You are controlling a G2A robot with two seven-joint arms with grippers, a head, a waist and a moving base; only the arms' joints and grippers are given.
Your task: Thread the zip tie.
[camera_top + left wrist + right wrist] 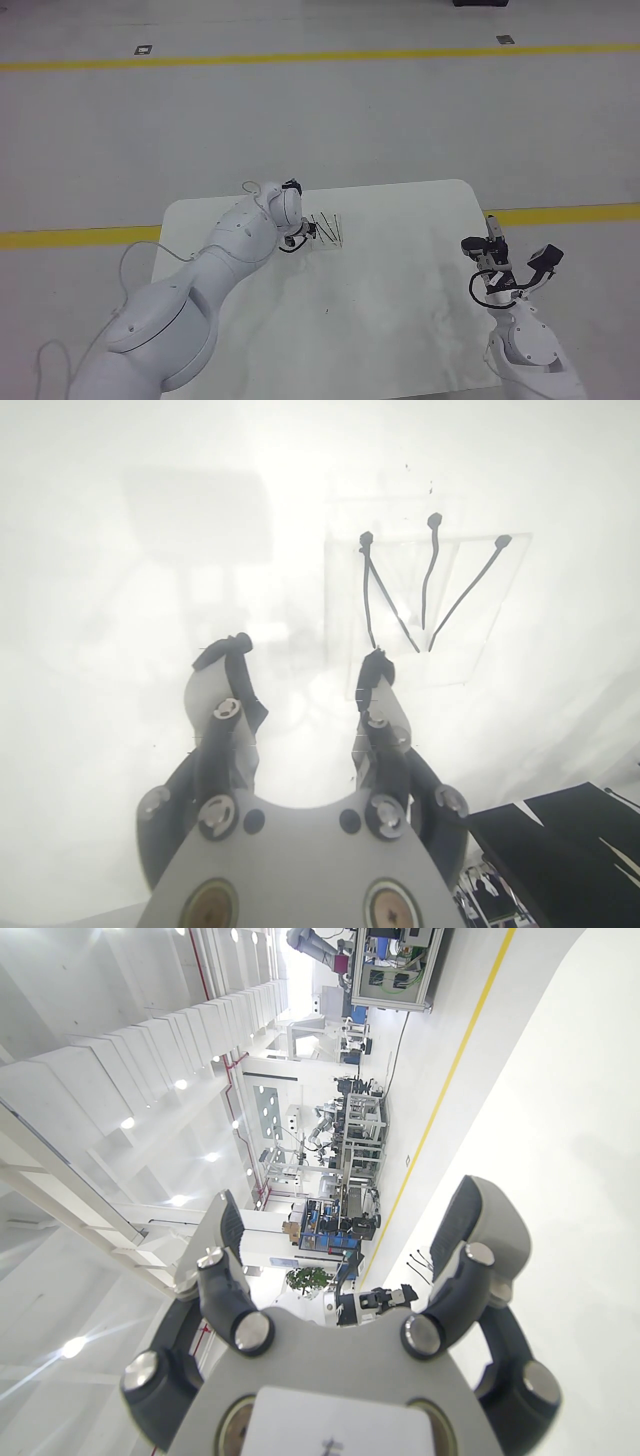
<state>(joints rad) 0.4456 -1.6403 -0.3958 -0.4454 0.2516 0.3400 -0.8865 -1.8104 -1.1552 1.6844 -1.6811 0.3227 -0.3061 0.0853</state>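
Near the far edge of the white tabletop (420, 300) lies a clear sheet (460, 650). Black zip ties (429, 570) lie on it.

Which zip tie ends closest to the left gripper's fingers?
The zip tie at the group's edge, whose tail tip almost meets one of the fingers; the other tails stop farther off.

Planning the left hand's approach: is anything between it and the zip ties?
Nothing visible. The open left hand hangs just short of the zip ties, one fingertip near their tips; they lie bare on a clear sheet.
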